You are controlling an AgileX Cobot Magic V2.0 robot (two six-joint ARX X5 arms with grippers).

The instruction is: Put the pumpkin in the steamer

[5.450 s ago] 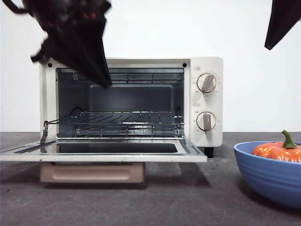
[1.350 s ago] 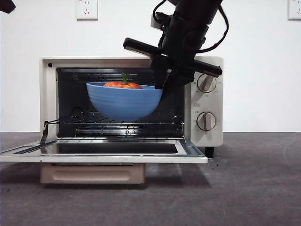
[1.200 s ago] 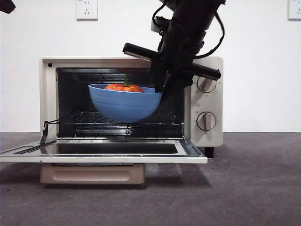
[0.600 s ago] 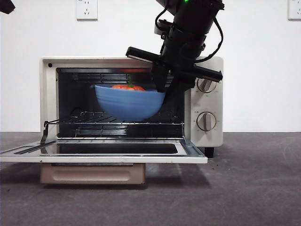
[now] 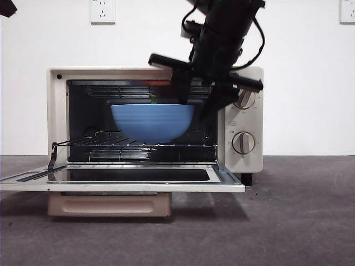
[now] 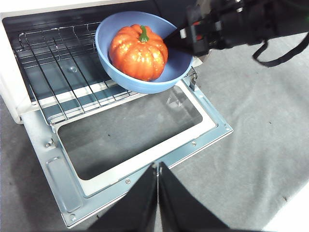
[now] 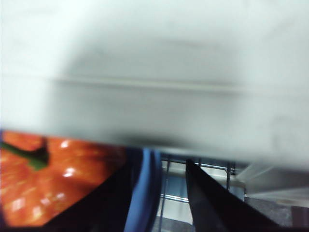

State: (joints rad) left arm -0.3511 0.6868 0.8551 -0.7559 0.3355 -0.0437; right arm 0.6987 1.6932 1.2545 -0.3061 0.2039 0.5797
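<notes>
Small glossy orange ribbed pumpkin point(image 6: 138, 52) sits upright, curved green stem pointing up, inside the wide blue ribbed bowl point(image 5: 152, 122), which is inside the open cream-white boxy steamer point(image 5: 247, 119), resting on its wire rack point(image 6: 53, 72). Right claw point(image 7: 164, 193) is part open at the bowl's right rim. Left claw point(image 6: 157, 171), jaws pressed together and holding nothing, hangs above the lowered glass door point(image 6: 130, 133).
</notes>
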